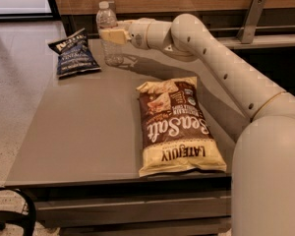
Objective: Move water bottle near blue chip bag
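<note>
The water bottle [107, 33], clear with a white cap, stands upright at the far left of the table. My gripper [112, 35] reaches in from the right and is opening around the bottle's middle, with one cream finger [115, 36] across its front. The blue chip bag [72, 53] lies flat on the table just left of the bottle, a short gap apart.
A large brown and cream Sea Salt bag [175, 127] lies in the middle right of the grey table [78, 141]. A wood-panelled wall and ledge [265, 41] run behind the table. My arm [221, 68] spans the right side. Floor lies to the left.
</note>
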Robot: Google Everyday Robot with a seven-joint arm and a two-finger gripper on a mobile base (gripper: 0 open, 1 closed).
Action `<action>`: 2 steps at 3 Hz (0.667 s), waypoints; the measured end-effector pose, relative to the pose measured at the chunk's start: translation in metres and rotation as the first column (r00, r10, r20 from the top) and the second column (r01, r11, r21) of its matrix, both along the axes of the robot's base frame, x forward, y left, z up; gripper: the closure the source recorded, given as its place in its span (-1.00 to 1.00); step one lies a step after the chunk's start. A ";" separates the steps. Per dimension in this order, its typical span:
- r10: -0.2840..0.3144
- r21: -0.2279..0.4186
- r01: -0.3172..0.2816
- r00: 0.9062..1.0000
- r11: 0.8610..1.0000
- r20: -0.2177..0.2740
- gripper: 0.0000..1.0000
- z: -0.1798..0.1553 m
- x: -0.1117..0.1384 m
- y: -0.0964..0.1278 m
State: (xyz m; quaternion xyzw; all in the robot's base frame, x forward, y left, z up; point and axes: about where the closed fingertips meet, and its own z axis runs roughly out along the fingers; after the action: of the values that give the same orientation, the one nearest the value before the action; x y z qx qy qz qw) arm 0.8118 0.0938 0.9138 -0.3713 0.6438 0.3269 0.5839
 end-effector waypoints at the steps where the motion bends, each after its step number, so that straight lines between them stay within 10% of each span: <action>1: 0.000 0.000 0.000 1.000 1.000 0.000 -0.26 0.000 0.000 0.000; 2: 0.002 0.000 -0.002 1.000 1.000 0.000 -0.88 0.000 0.000 0.001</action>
State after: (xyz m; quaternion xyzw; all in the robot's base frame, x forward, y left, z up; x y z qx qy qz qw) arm 0.8116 0.0951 0.9141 -0.3717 0.6435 0.3275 0.5835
